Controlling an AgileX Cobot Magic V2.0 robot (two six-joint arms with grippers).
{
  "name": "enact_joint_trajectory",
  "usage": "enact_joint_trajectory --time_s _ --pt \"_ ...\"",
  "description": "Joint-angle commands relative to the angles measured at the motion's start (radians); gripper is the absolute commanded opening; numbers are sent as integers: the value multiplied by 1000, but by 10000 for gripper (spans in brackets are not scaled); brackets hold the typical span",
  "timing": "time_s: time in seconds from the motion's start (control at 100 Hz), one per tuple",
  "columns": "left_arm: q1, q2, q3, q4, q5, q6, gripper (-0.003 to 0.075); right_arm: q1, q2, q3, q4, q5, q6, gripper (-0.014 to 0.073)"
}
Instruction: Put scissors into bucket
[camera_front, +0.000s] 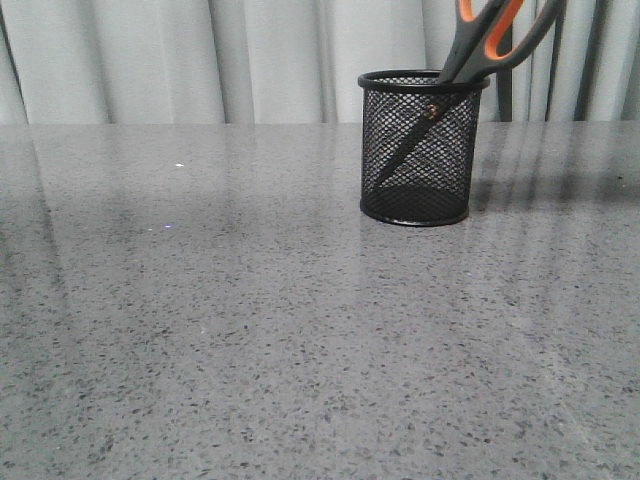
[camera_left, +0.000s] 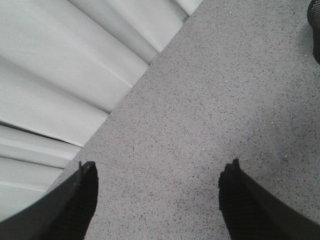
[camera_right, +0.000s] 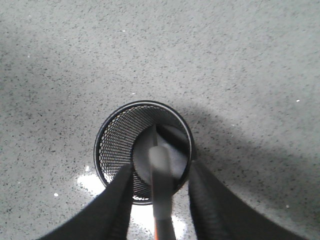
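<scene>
The black mesh bucket (camera_front: 420, 160) stands upright on the grey table, right of centre and towards the back. The scissors (camera_front: 500, 35) stand in it blades down, leaning on the rim, with their grey and orange handles sticking out above. Neither gripper shows in the front view. In the right wrist view my right gripper (camera_right: 160, 167) hangs open, tilted, above and to the right of the bucket (camera_right: 107, 132). The blurred scissors handle (camera_right: 161, 200) rises between its fingers with a gap on each side. My left gripper (camera_left: 161, 165) is open over bare table, holding nothing. The bucket's edge (camera_left: 315, 25) shows at that view's corner.
A pale pleated curtain (camera_front: 150, 60) hangs behind the table's far edge. The speckled grey tabletop (camera_front: 250, 330) stretches left of and in front of the bucket. In the left wrist view, the table's edge meets the curtain (camera_left: 60, 75) close to the left gripper.
</scene>
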Motion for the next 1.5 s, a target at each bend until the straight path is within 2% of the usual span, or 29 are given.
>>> enact_joint_trajectory --time_s 0.0,0.17,0.4,0.47,0.61,0.73,0.76,0.82,1.07,1.25,1.49 --pt "4 -19 -29 2 -54 -14 472 0 -32 -64 -21 -10 -1 281" --pt "4 -19 -29 2 -48 -14 472 0 -46 -147 -115 21 49 281" --pt "4 -19 -29 2 -48 -14 469 0 -108 -184 -122 4 94 278" --pt "4 -19 -29 2 -48 -14 444 0 -130 -184 -122 -8 94 260" --pt "4 -19 -27 -29 -42 -14 321 0 -169 -182 -122 -25 94 115" --pt "4 -19 -26 -56 -29 -14 146 0 -213 -149 -92 -51 94 -35" --pt "4 -19 -26 -57 -26 -14 81 0 -227 -131 -79 -67 94 -61" --pt "4 -19 -26 -59 -26 -14 -25 0 -259 -77 -56 -119 94 -72" --pt "4 -31 -16 -113 -91 -32 -21 0 -470 276 -38 -463 94 -72" --pt "4 -107 113 -83 -298 -149 -21 0 -657 562 -40 -709 94 -72" --pt "4 -306 502 -93 -656 -180 -21 0 -914 893 -40 -924 94 -72"
